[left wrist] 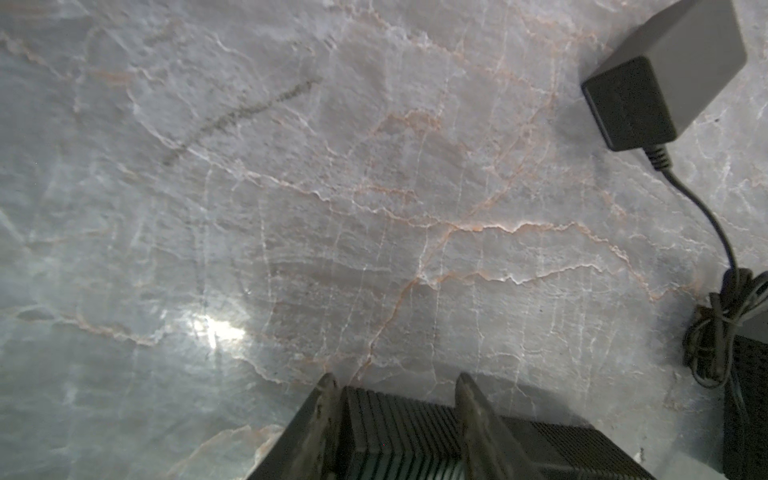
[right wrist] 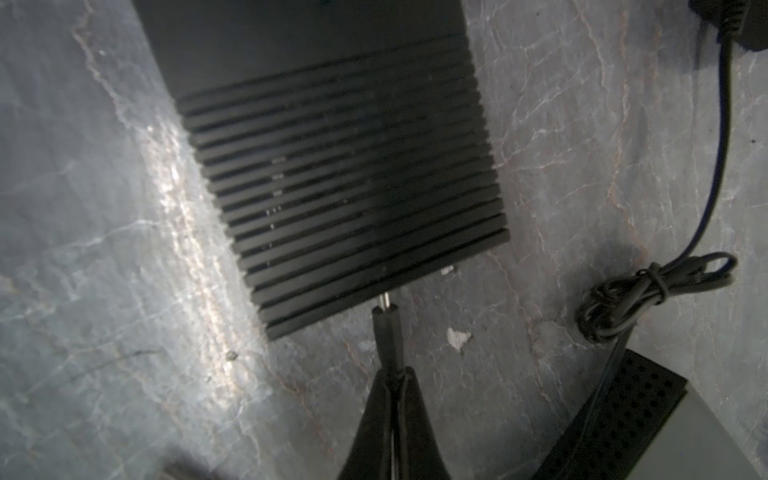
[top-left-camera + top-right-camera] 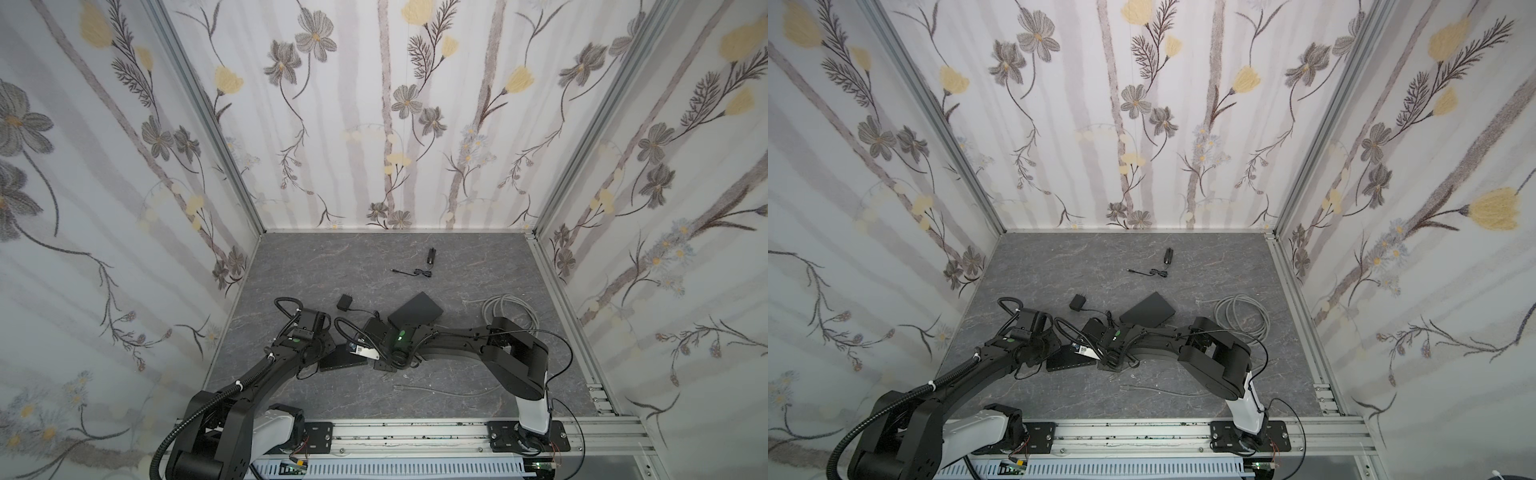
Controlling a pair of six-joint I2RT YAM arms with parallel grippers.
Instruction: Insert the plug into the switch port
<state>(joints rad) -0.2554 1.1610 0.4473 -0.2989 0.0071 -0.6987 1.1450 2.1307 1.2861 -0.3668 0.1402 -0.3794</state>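
Observation:
The switch (image 2: 332,166) is a flat black box with a ribbed top, lying on the grey marble table. My left gripper (image 1: 399,388) is shut on one end of the switch (image 1: 399,419), with a finger on each side. My right gripper (image 2: 397,376) is shut on the black barrel plug (image 2: 388,336) at its cable end. The plug's bare metal tip meets the switch's near edge. The port itself is hidden under that edge. In both top views the switch (image 3: 343,360) (image 3: 1068,360) lies at the front middle, where the two arms meet.
A black power adapter (image 1: 660,79) (image 3: 345,301) trails its bundled cord (image 2: 648,291) beside the switch. A second black box (image 3: 415,311) with a perforated side (image 2: 623,415) sits just behind. A grey cable coil (image 3: 511,311) lies at the right and a small black lead (image 3: 415,272) at the back.

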